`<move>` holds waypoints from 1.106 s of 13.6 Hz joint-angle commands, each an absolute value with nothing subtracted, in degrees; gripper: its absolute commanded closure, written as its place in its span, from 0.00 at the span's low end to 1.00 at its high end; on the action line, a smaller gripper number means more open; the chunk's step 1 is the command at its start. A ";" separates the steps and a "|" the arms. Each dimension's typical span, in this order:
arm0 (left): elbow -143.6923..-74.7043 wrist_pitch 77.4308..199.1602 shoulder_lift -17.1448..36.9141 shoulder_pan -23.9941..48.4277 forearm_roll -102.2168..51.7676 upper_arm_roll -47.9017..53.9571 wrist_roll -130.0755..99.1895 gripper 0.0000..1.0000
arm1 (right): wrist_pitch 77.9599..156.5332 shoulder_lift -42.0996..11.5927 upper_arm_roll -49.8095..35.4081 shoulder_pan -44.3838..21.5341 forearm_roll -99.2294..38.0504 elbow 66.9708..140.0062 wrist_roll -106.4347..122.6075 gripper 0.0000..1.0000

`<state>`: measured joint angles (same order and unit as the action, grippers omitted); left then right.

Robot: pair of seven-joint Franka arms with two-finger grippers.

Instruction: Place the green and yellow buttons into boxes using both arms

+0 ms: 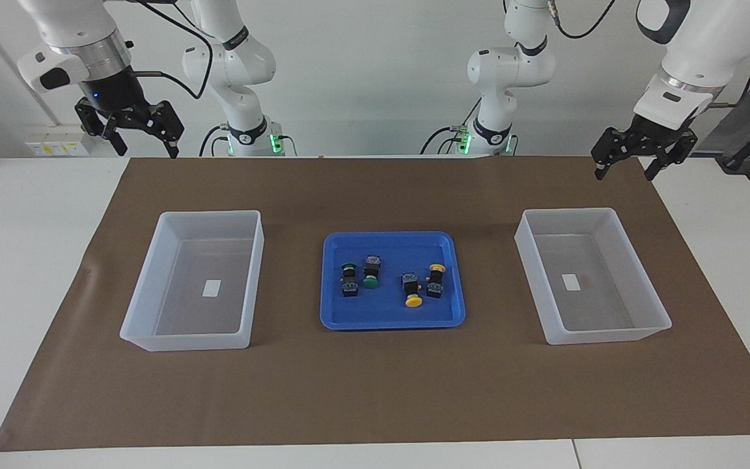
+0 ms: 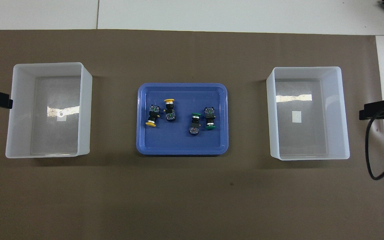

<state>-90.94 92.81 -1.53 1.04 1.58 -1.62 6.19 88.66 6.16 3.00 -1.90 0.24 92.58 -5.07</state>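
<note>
1. 1 brown mat (image 1: pixel 375 391) covers most of the white table (image 1: pixel 23 260), and everything else sits on it.
2. 2 translucent boxes stand well apart at the mat's ends: one box (image 1: pixel 153 286) toward my right arm's end, the other box (image 1: pixel 648 299) toward my left arm's end. Each shows only a small white label on its floor. In the overhead view glare streaks across both floors.
3. 1 shallow blue tray (image 1: pixel 391 319) lies between the boxes, at the middle of the mat.
4. 4 buttons lie in that tray, none in a box. The 2 green buttons, one (image 1: pixel 349 279) and another (image 1: pixel 371 271), lie just beside each other in the tray's half toward my right arm. The 2 yellow buttons, one (image 1: pixel 411 290) and another (image 1: pixel 435 281), lie in the half toward my left arm. Whether any pair actually touches, I cannot tell.
5. My right gripper (image 1: pixel 143 144) hangs in the air over the mat at my right arm's end, fingers spread and holding nothing.
6. My left gripper (image 1: pixel 625 170) hangs over the mat at my left arm's end, likewise spread and empty.
7. Both arms wait; the overhead view cuts them down to dark slivers at its side edges.
</note>
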 commanded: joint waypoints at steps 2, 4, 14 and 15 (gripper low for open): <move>-94.56 94.30 -3.69 0.62 1.76 -1.23 6.15 0.00 | 88.77 6.15 2.81 -1.58 0.44 92.46 -4.22 0.00; -94.66 95.44 -3.78 0.44 1.76 -1.23 5.80 0.00 | 88.77 6.76 2.81 -1.76 0.35 93.24 -5.79 0.00; -95.44 92.64 -4.21 1.23 1.76 -1.23 5.10 0.00 | 94.56 4.23 1.76 -5.17 0.18 95.19 -4.83 0.00; -95.45 91.07 -4.48 1.32 1.76 -0.97 5.10 0.00 | 96.83 3.17 1.76 -6.58 -0.09 95.79 -5.44 0.00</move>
